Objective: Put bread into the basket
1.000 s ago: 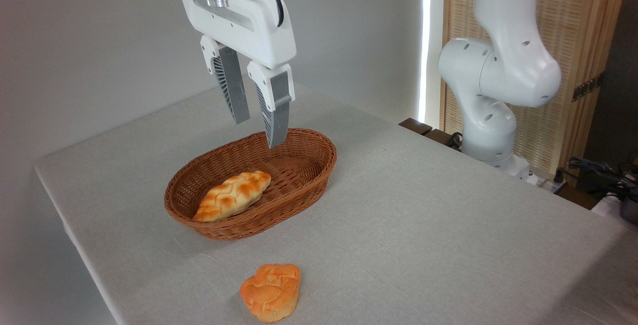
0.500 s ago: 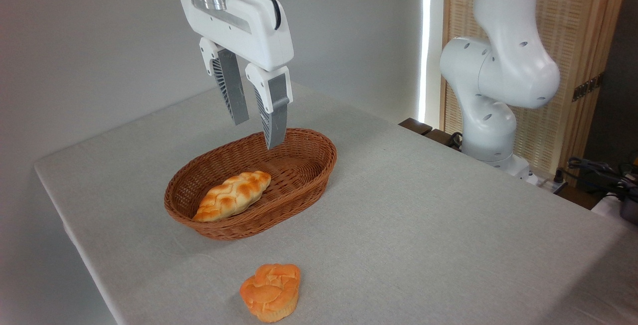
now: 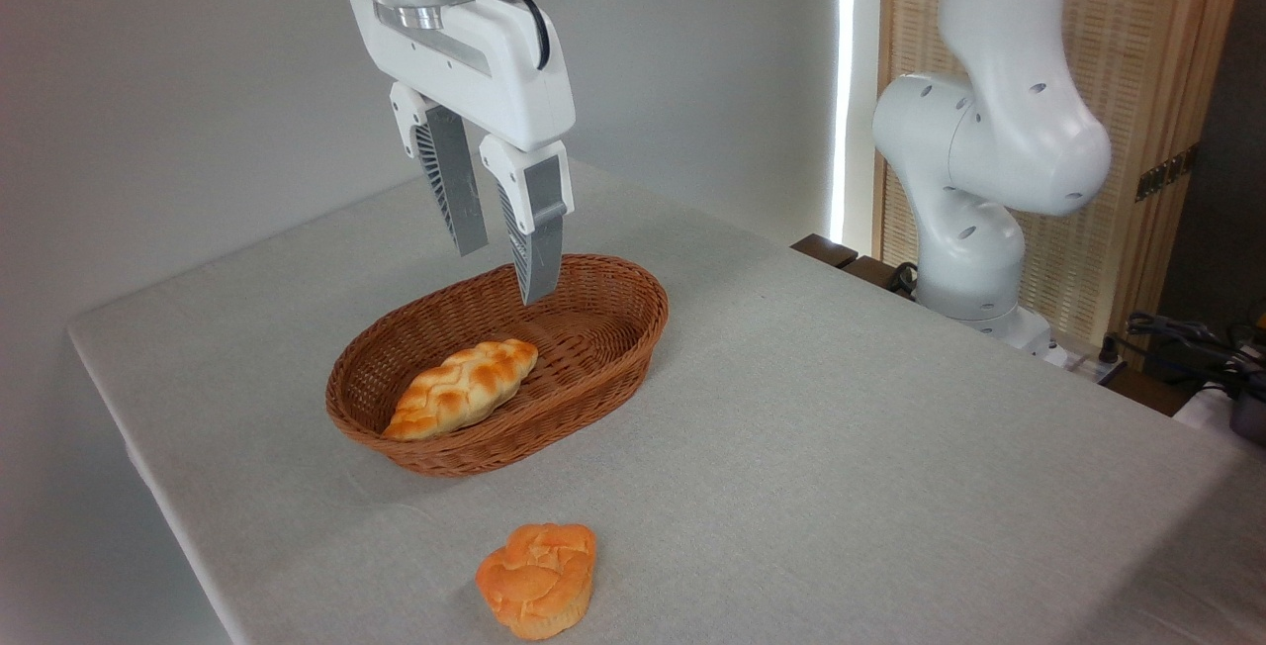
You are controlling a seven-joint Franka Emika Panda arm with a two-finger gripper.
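A braided bread loaf (image 3: 461, 388), golden-orange with pale creases, is lying inside an oval reddish-brown wicker basket (image 3: 613, 328), toward its near-left end, with one pointed tip resting against the woven wall. The basket is sitting on a surface (image 3: 841, 447) covered in pale grey cloth. Above the basket's far rim, a white robot gripper (image 3: 499, 274) is hanging in the air, pointing down, its two grey ribbed fingers (image 3: 534, 249) standing apart with a clear gap between them and holding nothing. The fingertips are hovering well above the loaf, not touching it or the basket. Near the front edge of the surface, well apart from the basket, a short round orange muffin-shaped bun (image 3: 539, 579) is sitting alone. The white robot arm's base (image 3: 974, 230) is standing at the right, beyond the surface's far edge.
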